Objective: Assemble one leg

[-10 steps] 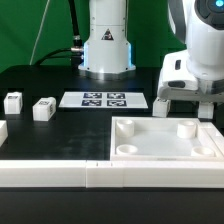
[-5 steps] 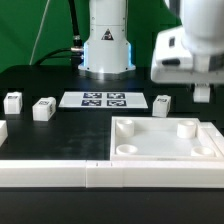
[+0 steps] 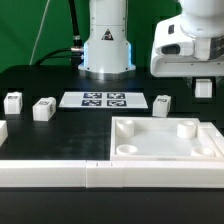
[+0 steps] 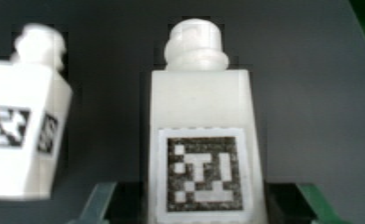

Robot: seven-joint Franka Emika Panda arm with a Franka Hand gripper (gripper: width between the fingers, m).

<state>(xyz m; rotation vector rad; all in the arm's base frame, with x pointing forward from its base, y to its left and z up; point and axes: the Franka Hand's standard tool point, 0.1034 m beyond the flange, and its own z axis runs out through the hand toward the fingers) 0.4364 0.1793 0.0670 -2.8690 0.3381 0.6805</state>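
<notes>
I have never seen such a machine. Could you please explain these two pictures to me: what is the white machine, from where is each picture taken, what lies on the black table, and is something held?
The white machine is a robot arm; its pincer hangs above the table at the exterior view's right. One picture looks at the whole table from outside; the other comes from a camera on the wrist. On the black table lie three loose legs, the marker board and a large square piece against a white rail. In the wrist view the pincer is shut on a fourth leg.
</notes>
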